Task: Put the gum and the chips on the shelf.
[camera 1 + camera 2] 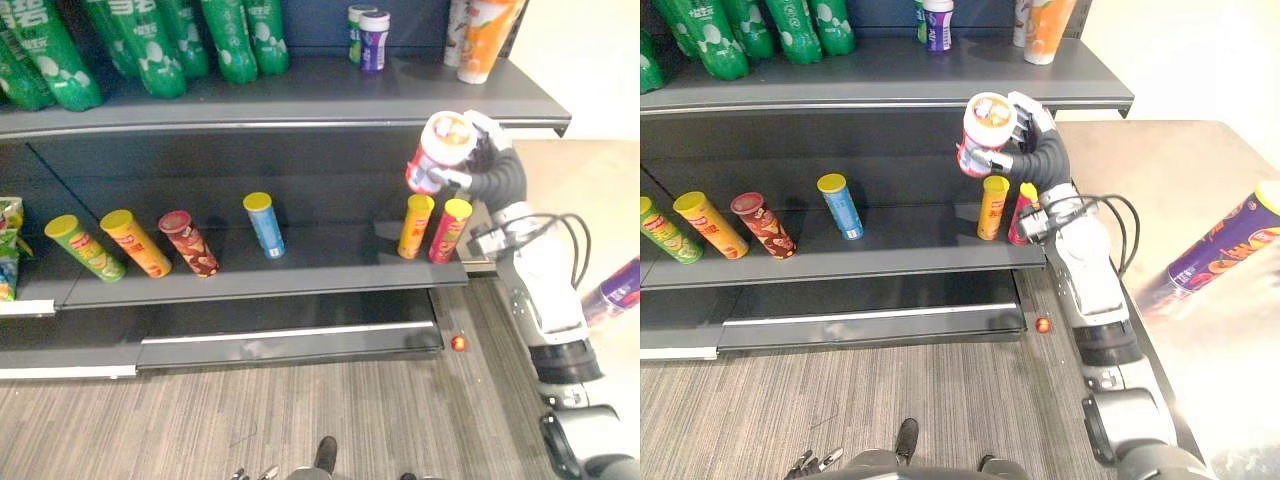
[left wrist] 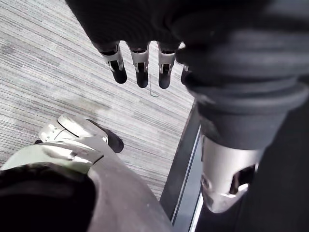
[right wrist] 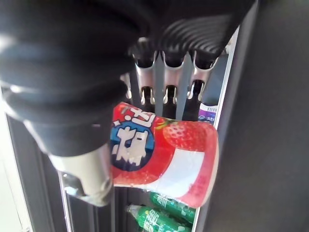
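While your right hand (image 1: 1033, 132) grips the gum jar (image 1: 986, 126), raise it above the top shelf (image 1: 300, 95) edge. Your left hand (image 2: 140, 60) hangs slack.

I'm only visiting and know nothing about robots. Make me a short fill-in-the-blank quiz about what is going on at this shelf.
1. The right robot hand is curled around a gum jar whose label is mostly ___.
2. On the shelf, the green bottles stand on the ___ level.
3. The left robot hand hangs with straight fingers above the ___.
4. The blue chip can has a ___ lid.

Missing words: red; top; floor; yellow.
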{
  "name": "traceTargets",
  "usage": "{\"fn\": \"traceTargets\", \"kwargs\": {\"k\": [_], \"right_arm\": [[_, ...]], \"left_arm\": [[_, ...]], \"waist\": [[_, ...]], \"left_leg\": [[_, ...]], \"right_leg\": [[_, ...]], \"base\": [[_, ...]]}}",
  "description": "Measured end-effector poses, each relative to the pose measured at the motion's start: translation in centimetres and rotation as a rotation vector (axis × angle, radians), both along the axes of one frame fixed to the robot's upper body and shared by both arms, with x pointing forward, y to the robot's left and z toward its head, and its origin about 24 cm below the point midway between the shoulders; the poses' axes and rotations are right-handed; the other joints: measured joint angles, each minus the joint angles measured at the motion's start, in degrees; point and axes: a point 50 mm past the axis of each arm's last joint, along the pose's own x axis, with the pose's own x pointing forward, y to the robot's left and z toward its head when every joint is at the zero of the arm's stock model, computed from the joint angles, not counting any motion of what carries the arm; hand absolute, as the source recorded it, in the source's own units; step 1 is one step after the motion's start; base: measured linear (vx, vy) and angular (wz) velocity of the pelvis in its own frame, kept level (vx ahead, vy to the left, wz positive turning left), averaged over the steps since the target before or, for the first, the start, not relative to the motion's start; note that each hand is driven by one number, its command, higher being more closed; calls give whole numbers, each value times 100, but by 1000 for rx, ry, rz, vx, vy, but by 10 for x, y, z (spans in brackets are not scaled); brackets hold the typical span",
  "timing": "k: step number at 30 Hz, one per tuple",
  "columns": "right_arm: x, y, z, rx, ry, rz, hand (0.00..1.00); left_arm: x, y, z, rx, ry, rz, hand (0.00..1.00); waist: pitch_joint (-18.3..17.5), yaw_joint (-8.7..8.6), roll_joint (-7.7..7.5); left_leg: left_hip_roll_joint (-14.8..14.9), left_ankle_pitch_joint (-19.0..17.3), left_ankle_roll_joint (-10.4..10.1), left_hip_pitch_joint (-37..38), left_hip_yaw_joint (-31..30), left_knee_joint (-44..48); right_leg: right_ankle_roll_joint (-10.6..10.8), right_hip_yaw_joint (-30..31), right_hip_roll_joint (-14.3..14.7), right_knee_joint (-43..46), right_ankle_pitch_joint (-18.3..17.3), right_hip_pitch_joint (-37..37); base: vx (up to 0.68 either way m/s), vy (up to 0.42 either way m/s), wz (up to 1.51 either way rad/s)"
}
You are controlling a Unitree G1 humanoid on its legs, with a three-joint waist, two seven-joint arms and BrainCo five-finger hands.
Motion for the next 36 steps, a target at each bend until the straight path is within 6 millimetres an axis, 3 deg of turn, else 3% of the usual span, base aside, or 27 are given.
{"fn": "traceTargets", "kwargs": {"k": [10,19,28,36], "right_arm": [[33,19,24,-78,77,-63,100],[60,12,45,-61,147,-206,100],[67,6,79,-42,129,-281,100],[71,-9,91,-9,143,-344,100]], "left_arm": [[5,-2,0,-11,-1,-4,0],[12,-3,2,-20,-13,-9,0],[18,-2,4,-21,-32,-14,0],[25,0,7,-17,-53,-17,0]], "waist": [[-4,252,0],[-1,486,-9],[74,644,-117],[256,765,-224]], "left_leg": [[17,59,-30,-17,-257,-5],[24,83,-27,-101,-462,-6],[46,122,-79,-115,-534,-9],[60,94,-74,-202,-538,-9]], "right_leg": [[-17,-231,53,-50,12,111],[-21,-480,82,-126,14,183],[-55,-564,114,-131,-9,204],[-56,-613,125,-129,-10,171]], "base": [[-8,-13,13],[-9,-6,13],[16,-6,5],[0,2,2]]}}
